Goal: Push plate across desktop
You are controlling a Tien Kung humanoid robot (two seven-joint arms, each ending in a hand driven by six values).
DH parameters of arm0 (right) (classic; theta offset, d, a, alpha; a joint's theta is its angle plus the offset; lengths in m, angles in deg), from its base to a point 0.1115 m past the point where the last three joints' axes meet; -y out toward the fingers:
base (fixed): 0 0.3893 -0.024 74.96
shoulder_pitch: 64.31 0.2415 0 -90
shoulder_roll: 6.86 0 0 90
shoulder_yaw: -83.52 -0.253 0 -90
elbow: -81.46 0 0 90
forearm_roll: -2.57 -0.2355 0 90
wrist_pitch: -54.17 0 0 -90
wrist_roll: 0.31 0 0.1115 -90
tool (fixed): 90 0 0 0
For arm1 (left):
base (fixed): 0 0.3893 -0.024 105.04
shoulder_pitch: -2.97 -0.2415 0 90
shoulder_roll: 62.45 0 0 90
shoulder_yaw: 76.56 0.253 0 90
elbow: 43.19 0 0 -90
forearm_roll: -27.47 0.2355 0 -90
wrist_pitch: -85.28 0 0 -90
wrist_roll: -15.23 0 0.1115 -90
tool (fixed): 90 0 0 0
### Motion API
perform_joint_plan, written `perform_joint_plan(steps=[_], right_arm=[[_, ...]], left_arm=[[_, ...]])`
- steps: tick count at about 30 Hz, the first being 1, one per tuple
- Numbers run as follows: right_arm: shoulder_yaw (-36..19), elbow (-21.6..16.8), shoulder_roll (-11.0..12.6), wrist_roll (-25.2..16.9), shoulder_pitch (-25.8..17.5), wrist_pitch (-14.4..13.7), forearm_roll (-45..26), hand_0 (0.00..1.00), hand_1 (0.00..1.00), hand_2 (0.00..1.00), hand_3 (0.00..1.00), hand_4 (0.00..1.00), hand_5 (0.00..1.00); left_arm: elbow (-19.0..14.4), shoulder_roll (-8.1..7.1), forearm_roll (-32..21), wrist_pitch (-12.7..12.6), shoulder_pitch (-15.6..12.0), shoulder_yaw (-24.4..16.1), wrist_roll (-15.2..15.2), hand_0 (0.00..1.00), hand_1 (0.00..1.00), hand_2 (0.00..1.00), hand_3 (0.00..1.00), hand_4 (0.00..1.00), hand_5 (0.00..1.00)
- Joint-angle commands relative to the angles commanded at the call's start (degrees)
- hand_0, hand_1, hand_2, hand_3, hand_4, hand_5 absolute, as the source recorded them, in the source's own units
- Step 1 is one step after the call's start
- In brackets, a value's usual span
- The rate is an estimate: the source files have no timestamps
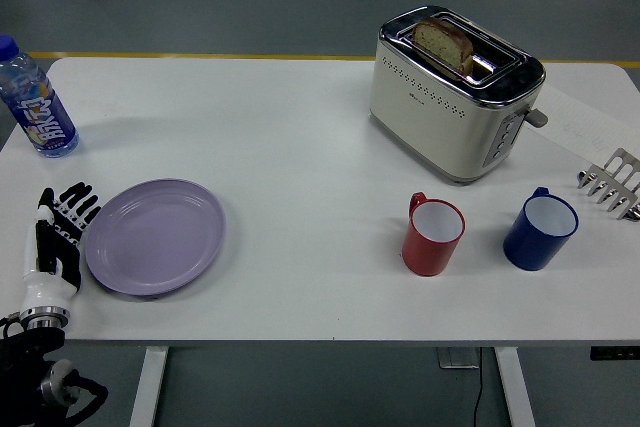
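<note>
The plate (pixel 155 236) is a round, shallow dish in pale lavender with a smooth, slightly raised rim and nothing on it. It lies flat on the white table (pixel 300 137) in the lower left of the frame, close to the near edge.

The left hand (pixel 58 237) comes up from the lower left corner, its black-and-white fingers (pixel 75 197) extended and slightly spread, lying alongside the plate's left rim; it looks to be touching or just beside that rim, and it grasps nothing.

In the lower right of the frame stand two mugs side by side, a little apart: a red mug (pixel 433 235) and, right of it, a blue mug (pixel 540 229). Both are upright, white inside, and look empty.

Above them, in the upper right, sits a cream and chrome toaster (pixel 455 92) with a slice of bread (pixel 444 42) standing up out of one slot.

A plastic bottle (pixel 35 99) with a blue cap and a blue label stands upright at the upper left, near the table's left edge.

A metal rack (pixel 612 183) shows partly at the right edge.
</note>
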Motion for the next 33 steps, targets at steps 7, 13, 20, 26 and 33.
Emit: perform_joint_plan(steps=[7,13,20,26,33], right_arm=[[0.3,0.0,0.0,0.0,-0.2,0.0,-0.1,0.586,0.582,0.718,0.640,0.433,0.434],[0.4,0.1,0.0,0.0,-0.3,0.0,-0.2,0.586,0.581,0.718,0.639,0.433,0.435],[0.7,0.1,0.1,-0.1,-0.5,0.1,-0.2,0.586,0.582,0.718,0.639,0.432,0.434],[0.6,0.2,0.1,-0.1,-0.6,0.2,0.1,0.586,0.582,0.719,0.639,0.431,0.434],[0.2,0.1,0.1,-0.1,-0.5,0.1,0.6,0.586,0.581,0.718,0.639,0.431,0.434]], left_arm=[[-0.9,0.94,-1.4,-0.4,-0.4,2.4,0.7,0.723,0.767,0.756,0.658,0.550,0.998],[-1.6,2.04,-2.8,-0.7,-0.5,5.2,1.3,0.724,0.767,0.756,0.657,0.525,0.998],[-4.0,2.46,-4.0,-1.1,-0.6,9.0,1.7,0.724,0.767,0.757,0.657,0.523,0.998],[-5.7,2.69,-5.0,-1.6,-0.9,12.4,2.5,0.725,0.767,0.757,0.656,0.520,0.998],[-7.4,2.57,-6.1,-2.2,-0.6,15.9,3.3,0.722,0.767,0.756,0.655,0.516,0.998]])
